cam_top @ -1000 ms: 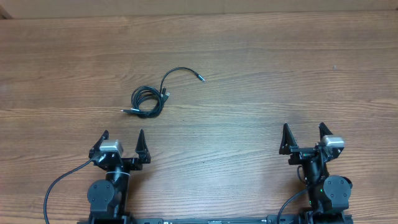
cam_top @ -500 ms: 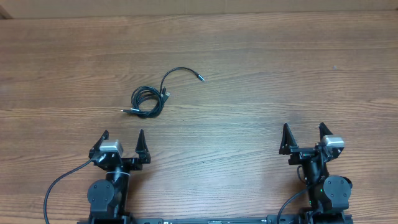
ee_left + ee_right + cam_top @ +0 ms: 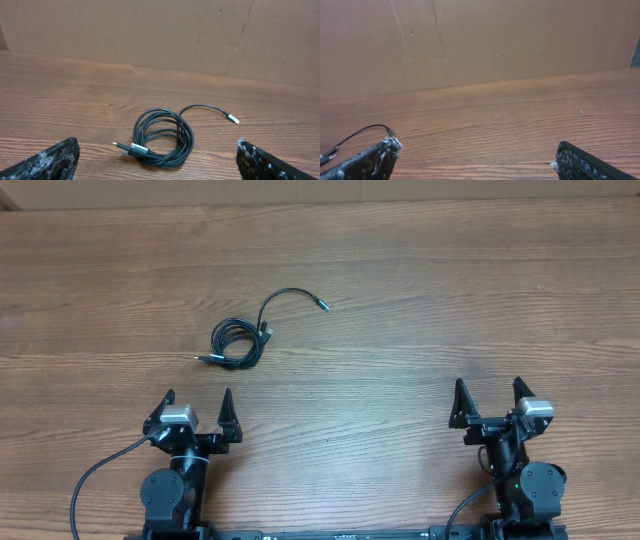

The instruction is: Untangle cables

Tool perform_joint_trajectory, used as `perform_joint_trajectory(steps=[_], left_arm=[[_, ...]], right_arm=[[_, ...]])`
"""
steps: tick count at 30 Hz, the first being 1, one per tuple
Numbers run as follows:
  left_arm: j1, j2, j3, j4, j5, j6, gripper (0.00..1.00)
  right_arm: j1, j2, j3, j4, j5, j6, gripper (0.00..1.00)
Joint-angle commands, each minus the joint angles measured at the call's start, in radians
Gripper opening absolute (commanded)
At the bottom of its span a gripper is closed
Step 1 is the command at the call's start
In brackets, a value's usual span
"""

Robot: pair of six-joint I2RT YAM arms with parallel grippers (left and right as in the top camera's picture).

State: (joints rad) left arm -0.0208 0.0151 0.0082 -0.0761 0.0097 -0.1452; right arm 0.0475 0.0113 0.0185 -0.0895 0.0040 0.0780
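Wood desk [image 3: 420, 300]: brown grained top that carries everything, with room on every side of the cords for strands to be drawn outward.
Cardboard wall [image 3: 150, 30]: stands along the desk's far edge, a plain backdrop behind the work.
Left gripper [image 3: 197, 394]: at the near edge on the left side, jaws spread wide and holding nothing. It faces the coil squarely, so it is probably the one placed to reach first.
Right gripper [image 3: 488, 383]: at the near edge on the right side, jaws likewise wide and empty. It sits well apart from the cords, where it blocks nothing.
Cables [image 3: 236, 342]: thin black cords wound in a small flat coil on the left half of the desk, between the near and far edges and ahead of the left gripper. Whether this is one cord or two I cannot tell from these views. Nothing is grasped, so untangling has not begun.
Loose tail [image 3: 290, 291]: arcs out of the coil toward the far edge and the desk's middle. It lies free of the loops, so it looks a fair place to take hold.
Plug ends: a silvery tip [image 3: 324, 307] finishes the tail; another plug [image 3: 131, 148] pokes out on the coil's near-left side.
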Motion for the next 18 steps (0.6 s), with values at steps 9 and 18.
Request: perform_joint_trajectory(steps=[9,18], left_arm=[[-0.006,-0.01,-0.003,0.002,-0.01,0.026,1.0],[-0.006,-0.01,-0.003,-0.002,-0.002,0.026,1.0]], right_arm=[[0.006,-0.008,-0.011,0.006,0.003,-0.001,1.0],[0.006,-0.008,-0.011,0.009,-0.043,0.126,1.0]])
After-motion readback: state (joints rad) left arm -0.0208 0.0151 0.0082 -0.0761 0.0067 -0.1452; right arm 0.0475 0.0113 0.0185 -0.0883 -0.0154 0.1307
